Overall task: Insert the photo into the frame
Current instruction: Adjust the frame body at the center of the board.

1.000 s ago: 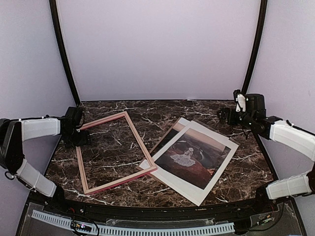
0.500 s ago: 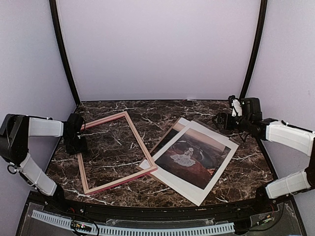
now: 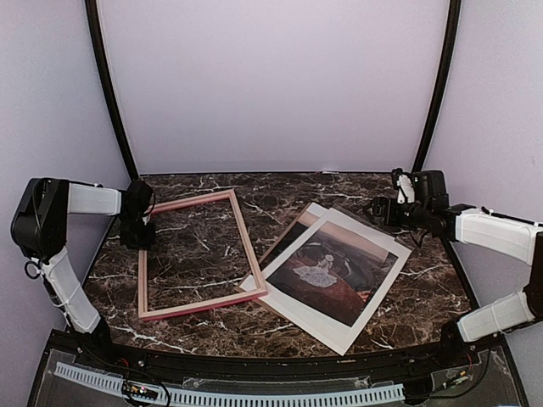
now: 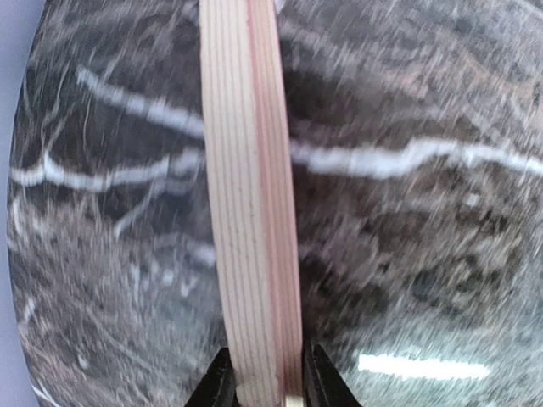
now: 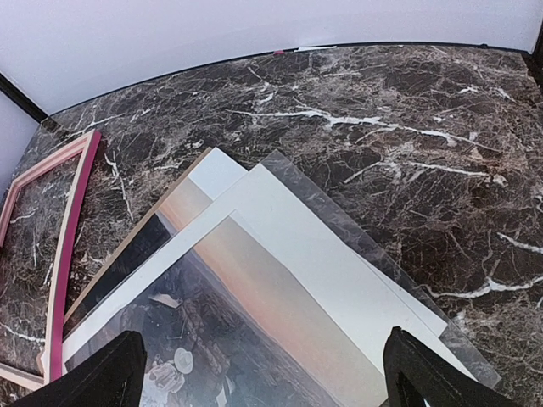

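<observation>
The frame (image 3: 248, 246), thin pink wood, lies flat on the left half of the marble table. My left gripper (image 3: 136, 231) is at the far end of its left rail. In the left wrist view that rail (image 4: 250, 212) runs between the black fingers (image 4: 219, 381), and both press against it. The photo (image 3: 331, 267) shows through the window of a white mat (image 3: 339, 335), right of centre. My right gripper (image 3: 382, 210) hovers over the stack's far corner, wide open with nothing in it. Below it lie the photo (image 5: 254, 322) and the mat (image 5: 339, 271).
Under the mat, another sheet (image 3: 293, 233) with a brown edge sticks out toward the frame. A grey see-through sheet (image 5: 356, 225) pokes out on the mat's far side. The frame's near right corner touches the stack. Purple walls close in the table on three sides.
My left gripper closed on the frame's left rail, and the frame turned a little and slid away from me. The right gripper drifted slightly left, still open.
</observation>
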`<state>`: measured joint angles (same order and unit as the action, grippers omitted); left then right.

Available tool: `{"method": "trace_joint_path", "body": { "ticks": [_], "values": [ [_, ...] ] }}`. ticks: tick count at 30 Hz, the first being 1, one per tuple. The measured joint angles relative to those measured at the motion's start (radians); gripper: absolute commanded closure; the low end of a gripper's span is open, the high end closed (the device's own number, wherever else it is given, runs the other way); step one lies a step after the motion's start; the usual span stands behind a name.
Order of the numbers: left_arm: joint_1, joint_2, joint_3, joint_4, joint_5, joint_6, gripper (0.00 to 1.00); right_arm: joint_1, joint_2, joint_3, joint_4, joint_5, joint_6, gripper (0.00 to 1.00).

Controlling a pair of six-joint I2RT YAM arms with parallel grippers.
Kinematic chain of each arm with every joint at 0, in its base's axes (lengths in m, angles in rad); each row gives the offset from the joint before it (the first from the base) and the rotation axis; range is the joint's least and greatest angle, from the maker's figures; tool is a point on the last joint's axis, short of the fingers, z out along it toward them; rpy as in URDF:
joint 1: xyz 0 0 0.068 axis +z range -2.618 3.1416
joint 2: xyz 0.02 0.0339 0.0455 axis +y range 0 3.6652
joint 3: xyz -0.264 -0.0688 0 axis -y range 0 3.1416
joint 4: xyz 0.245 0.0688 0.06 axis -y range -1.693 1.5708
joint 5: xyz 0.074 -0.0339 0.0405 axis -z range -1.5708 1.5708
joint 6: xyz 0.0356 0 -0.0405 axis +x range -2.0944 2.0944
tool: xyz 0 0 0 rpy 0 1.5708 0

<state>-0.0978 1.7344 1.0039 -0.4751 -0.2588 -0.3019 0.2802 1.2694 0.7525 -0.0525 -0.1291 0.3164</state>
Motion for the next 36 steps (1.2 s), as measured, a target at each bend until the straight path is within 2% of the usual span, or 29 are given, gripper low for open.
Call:
{"method": "trace_joint_path", "body": {
  "ticks": [8,20,30,36],
  "values": [
    [0.023,0.142,0.18,-0.008,0.017,0.188,0.78,0.0,0.011,0.0,-0.009,-0.001,0.0,0.01],
    [0.125,0.25,0.339,-0.041,0.09,0.438,0.78,0.0,0.026,0.0,-0.037,0.022,-0.001,0.01],
    [0.119,0.261,0.356,-0.051,0.098,0.445,0.76,0.0,0.029,0.0,-0.11,0.041,0.003,0.01],
    [0.014,0.246,0.327,-0.044,0.075,0.383,0.75,0.0,0.048,0.0,-0.149,0.07,0.03,0.01]
  ]
}}
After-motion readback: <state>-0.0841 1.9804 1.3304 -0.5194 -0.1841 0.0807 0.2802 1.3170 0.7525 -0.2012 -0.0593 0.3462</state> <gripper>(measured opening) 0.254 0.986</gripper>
